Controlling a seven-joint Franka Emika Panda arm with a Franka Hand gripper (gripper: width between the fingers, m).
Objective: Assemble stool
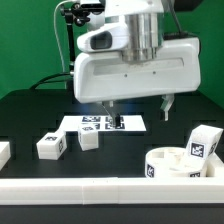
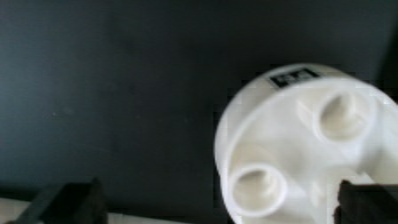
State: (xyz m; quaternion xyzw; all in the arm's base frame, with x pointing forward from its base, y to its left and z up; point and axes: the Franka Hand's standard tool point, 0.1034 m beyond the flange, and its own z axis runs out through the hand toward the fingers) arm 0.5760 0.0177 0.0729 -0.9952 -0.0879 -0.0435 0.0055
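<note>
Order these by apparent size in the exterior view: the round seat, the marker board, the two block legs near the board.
1. The round seat looks largest, but it is nearest the camera and partly cut off.
2. The marker board.
3. One block leg and the other block leg: alike, so not ranked.

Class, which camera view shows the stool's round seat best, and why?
The wrist view: the seat appears close up, with two sockets and a tag on its edge, though cropped. The exterior view shows only its outer wall, at the exterior view's lower right.
</note>
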